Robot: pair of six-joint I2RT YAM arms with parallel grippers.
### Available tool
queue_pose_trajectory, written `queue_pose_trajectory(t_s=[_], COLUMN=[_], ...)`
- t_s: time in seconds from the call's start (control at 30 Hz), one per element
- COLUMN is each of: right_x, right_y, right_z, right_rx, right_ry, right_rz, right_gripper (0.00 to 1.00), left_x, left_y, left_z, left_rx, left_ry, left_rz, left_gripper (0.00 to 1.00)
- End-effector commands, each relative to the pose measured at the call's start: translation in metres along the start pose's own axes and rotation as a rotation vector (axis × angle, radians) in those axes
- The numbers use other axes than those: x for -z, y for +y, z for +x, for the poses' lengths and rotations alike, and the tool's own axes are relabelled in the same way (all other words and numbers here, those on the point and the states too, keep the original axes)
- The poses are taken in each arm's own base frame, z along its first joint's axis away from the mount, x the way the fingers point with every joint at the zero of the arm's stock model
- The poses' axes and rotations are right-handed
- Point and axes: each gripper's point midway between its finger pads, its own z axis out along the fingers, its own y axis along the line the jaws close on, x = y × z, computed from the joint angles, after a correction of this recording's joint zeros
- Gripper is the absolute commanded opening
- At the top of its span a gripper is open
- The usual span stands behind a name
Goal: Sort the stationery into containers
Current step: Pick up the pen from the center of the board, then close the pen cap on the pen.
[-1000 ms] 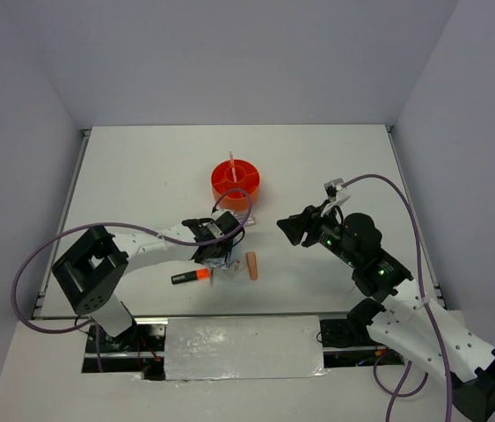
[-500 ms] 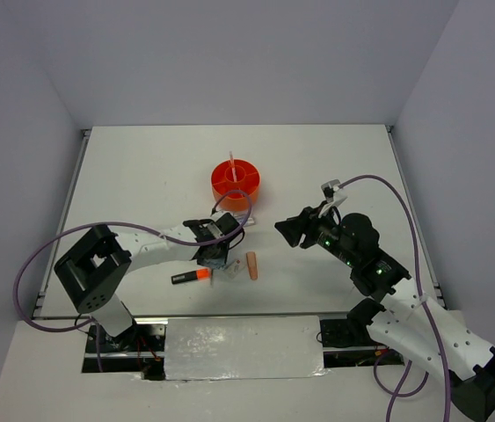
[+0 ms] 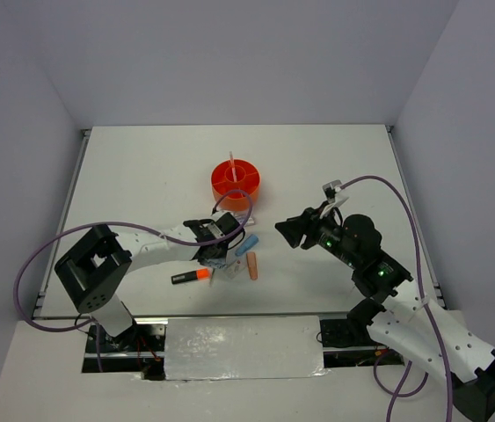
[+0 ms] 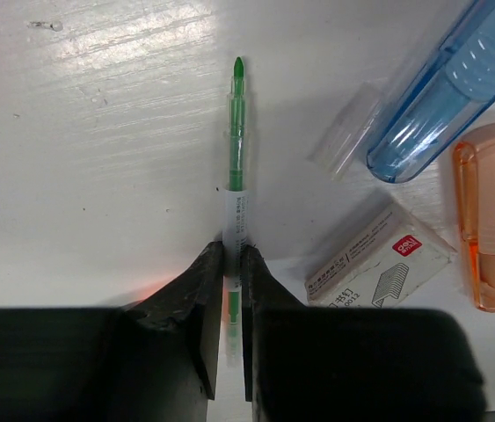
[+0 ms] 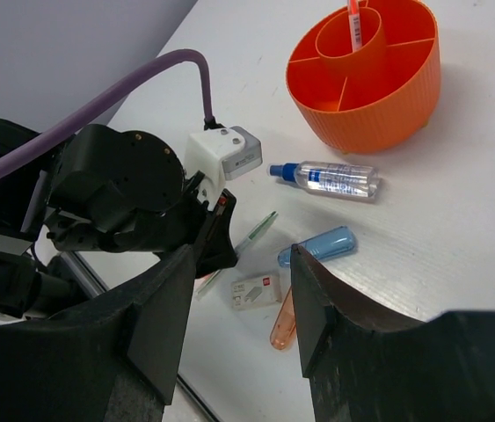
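Observation:
My left gripper [image 4: 232, 257] is shut on a thin green pen [image 4: 236, 132] that lies on the table; in the top view the gripper [image 3: 218, 257] is low, south of the orange tub [image 3: 235, 179]. Beside the pen lie a blue capsule-shaped highlighter [image 4: 445, 88], a salmon highlighter [image 4: 491, 229] and a white staple box [image 4: 379, 259]. A black highlighter with an orange cap [image 3: 191, 276] lies left of them. My right gripper [image 5: 240, 299] is open and empty, held above the table to the right [image 3: 284, 230]. The tub [image 5: 366, 79] has a pink pen standing in its centre cup.
A blue-clear spray bottle [image 5: 331, 179] lies between the tub and the highlighters. The left arm's purple cable [image 5: 141, 83] loops over its wrist. The metal table rail [image 3: 62, 220] runs along the left edge.
My left gripper has moved down slightly and closed, and the blue highlighter has come into view. The right arm has barely moved.

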Motion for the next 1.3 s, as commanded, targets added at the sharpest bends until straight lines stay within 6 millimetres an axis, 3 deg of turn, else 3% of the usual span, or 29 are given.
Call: queue_pose_trajectory(t_s=[0.0,0.13,0.23,0.47,0.5,0.57,0.67,0.77,0.93,1.07,1.23,1.27], right_x=[0.003,0.003,-0.005,-0.027,-0.031,-0.042,-0.061,-0.074,-0.095,-0.12,-0.141,-0.145], right_y=[0.009,0.008,0.002,0.002,0.006,0.009,0.024,0.023,0.008,0.014,0.001,-0.003], right_z=[-0.006,-0.004,0.006,0.032,0.029,0.044,0.049,0.065,0.083,0.1,0.128,0.133], right_rx=[0.0,-0.002,-0.026,-0.043,-0.043,-0.02,0.023,0.031,-0.032,-0.056,-0.076,-0.088], right_ry=[-0.027,-0.018,0.025,0.123,0.121,0.176,0.229,0.275,0.311,0.328,0.388,0.388], right_rz=[-0.036,-0.034,-0.007,0.031,0.038,0.067,0.08,0.114,0.291,0.377,0.5,0.527], right_gripper=[0.55,0.55,0.55,0.55,0.55,0.55,0.55,0.55,0.55,0.55,0.53,0.53], left_x=[0.0,0.018,0.044,0.136,0.143,0.165,0.182,0.19,0.207,0.221,0.218,0.221], left_y=[0.001,0.0,0.003,-0.002,0.005,0.022,0.055,0.059,0.087,0.09,0.098,0.091], left_z=[0.005,-0.011,-0.031,-0.08,-0.079,-0.089,-0.09,-0.089,-0.079,-0.068,-0.048,-0.047], left_rx=[0.0,0.034,0.085,0.131,0.133,0.176,0.231,0.21,0.185,0.093,0.023,0.006], left_ry=[0.023,-0.033,-0.106,-0.315,-0.317,-0.395,-0.436,-0.449,-0.486,-0.523,-0.545,-0.546], left_rz=[-0.008,0.001,-0.001,0.152,0.133,0.098,0.027,0.103,0.042,0.101,0.133,0.172], left_gripper=[0.0,0.0,0.0,0.0,0.0,0.0,0.0,0.0,0.0,0.0,0.0,0.0])
